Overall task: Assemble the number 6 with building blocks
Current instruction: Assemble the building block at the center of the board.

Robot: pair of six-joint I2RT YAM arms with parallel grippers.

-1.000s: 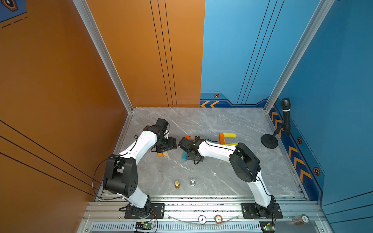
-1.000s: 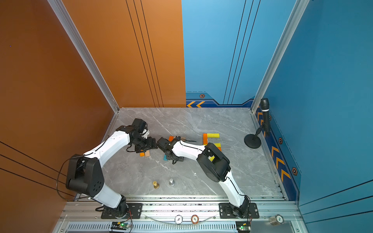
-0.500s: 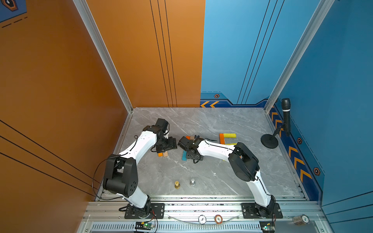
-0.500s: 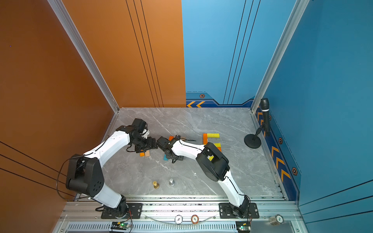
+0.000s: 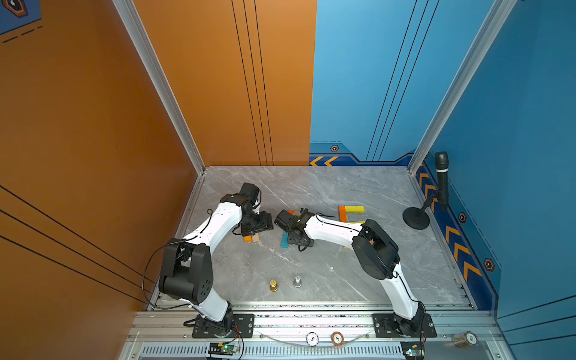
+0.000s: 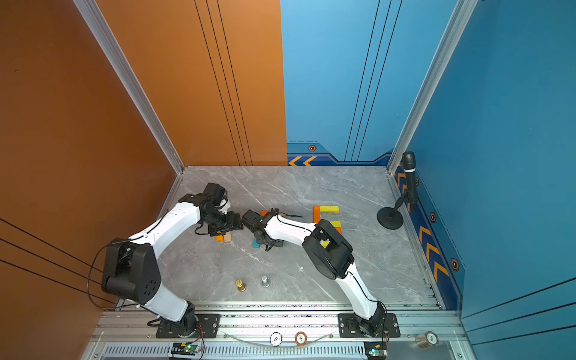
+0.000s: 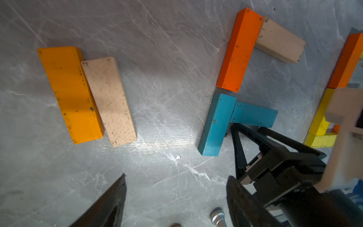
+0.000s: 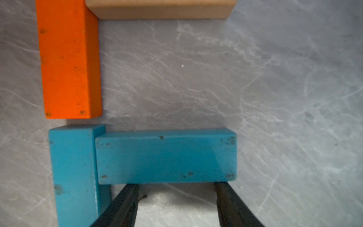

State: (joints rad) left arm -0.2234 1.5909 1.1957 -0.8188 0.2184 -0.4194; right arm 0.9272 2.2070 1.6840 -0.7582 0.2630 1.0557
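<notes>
Right fingers (image 8: 121, 204) stand apart, clamped on nothing, tips at the near long edge of the teal bar (image 8: 166, 155); whether they touch it we cannot tell. That bar rests on the tabletop (image 8: 275, 88) just ahead of them, one end butted against the teal upright (image 8: 72, 173). Beyond the bar, the orange block (image 8: 68, 59) carries the upright's line onward across a thin gap, and a tan block (image 8: 159, 8) branches off its far end. We read these four as spine, top and middle stroke of the 6, with the lower loop not yet closed.

Left fingers (image 7: 110, 204) are spread wide and empty; ahead of them an amber block (image 7: 70, 94) and a second tan block (image 7: 109, 102) lie side by side, touching.

We judge the step in hand to be seating the bar. We keep both tips level on its edge so any push slides it without turning it, stop once it runs parallel to the tan block, then back straight off and rise before swinging away; a dragged tip could skew the bar. The pair by the left fingers looks fit for the missing strokes.
</notes>
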